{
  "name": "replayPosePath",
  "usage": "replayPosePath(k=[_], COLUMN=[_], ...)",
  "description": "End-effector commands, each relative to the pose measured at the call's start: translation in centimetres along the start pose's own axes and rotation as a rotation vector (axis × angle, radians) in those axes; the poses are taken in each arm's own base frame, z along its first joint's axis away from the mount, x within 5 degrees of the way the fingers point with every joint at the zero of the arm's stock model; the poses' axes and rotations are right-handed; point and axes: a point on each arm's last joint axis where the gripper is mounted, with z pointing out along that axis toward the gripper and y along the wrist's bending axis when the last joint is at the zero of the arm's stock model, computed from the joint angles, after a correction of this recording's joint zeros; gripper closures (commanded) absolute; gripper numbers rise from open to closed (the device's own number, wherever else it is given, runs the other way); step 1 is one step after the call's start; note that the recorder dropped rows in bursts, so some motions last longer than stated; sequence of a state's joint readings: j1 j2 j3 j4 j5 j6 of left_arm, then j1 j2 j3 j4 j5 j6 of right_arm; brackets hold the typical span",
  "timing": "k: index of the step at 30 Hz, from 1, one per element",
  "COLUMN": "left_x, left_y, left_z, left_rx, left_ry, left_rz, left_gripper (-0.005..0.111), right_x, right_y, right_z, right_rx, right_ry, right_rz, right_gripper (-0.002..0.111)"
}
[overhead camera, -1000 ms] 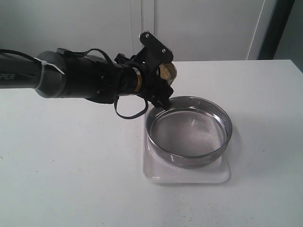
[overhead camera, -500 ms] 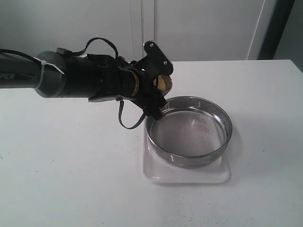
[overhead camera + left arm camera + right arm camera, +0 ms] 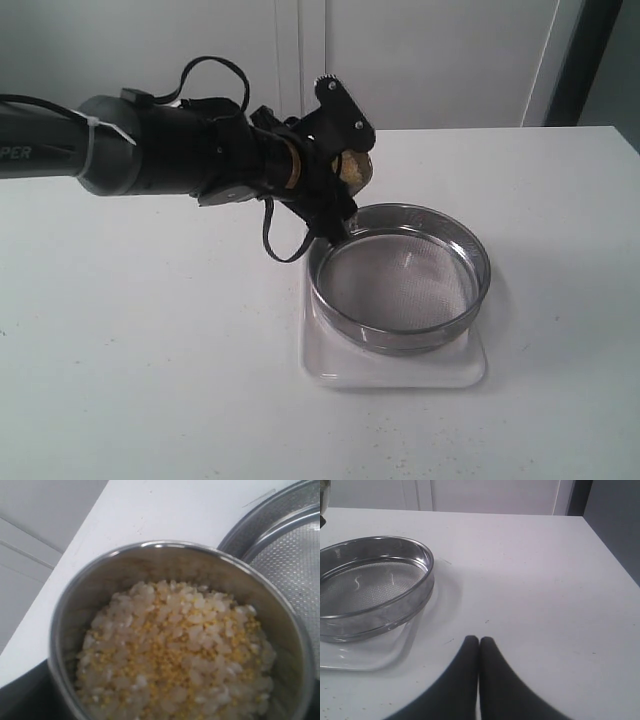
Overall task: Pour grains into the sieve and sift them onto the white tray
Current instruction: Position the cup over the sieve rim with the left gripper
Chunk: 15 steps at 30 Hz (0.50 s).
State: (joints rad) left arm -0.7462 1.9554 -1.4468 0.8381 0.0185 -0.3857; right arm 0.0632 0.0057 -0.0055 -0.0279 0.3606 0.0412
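My left gripper (image 3: 345,170) is spread wide around a small steel cup (image 3: 356,165), holding it tilted just above the back left rim of the sieve (image 3: 400,280). The cup (image 3: 165,547) is filled with grains (image 3: 175,655), a mix of pale kernels and fine yellow granules. The sieve (image 3: 295,540) stands on the white tray (image 3: 390,370), and its mesh is bare. My right gripper (image 3: 479,641) is shut with nothing in it, low over the table beside the sieve (image 3: 370,585) and the tray (image 3: 380,655). It is out of the exterior view.
The white table (image 3: 150,350) stretches out around the tray. A pale wall with cabinet doors (image 3: 420,60) stands behind it. The left arm's black body (image 3: 150,150) and a loose cable (image 3: 285,245) hang over the table to the left of the sieve.
My left wrist has rolled and risen a little, with its cable swinging up over the arm. The cup stays at the sieve's back left rim. The right gripper has not moved.
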Motion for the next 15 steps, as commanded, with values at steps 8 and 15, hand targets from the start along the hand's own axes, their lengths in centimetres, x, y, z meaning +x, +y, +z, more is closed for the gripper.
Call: replayPosePath(k=[8,15], left_x=[-0.5,-1.2], left_y=[-0.8,-1.1], left_z=[0.4,0.9], left_rx=[-0.021,-0.036], left_ry=[0.02,0.021], left_rz=[0.161,0.314], left_gripper=[0.107,0.107], right_x=[0.1,0.1], right_y=[0.0,0.0], right_z=[0.0,0.0], right_rx=[0.006,0.006], right_ry=[-0.012,-0.011], right_rz=[-0.004,-0.002], right_gripper=[0.108,0.108])
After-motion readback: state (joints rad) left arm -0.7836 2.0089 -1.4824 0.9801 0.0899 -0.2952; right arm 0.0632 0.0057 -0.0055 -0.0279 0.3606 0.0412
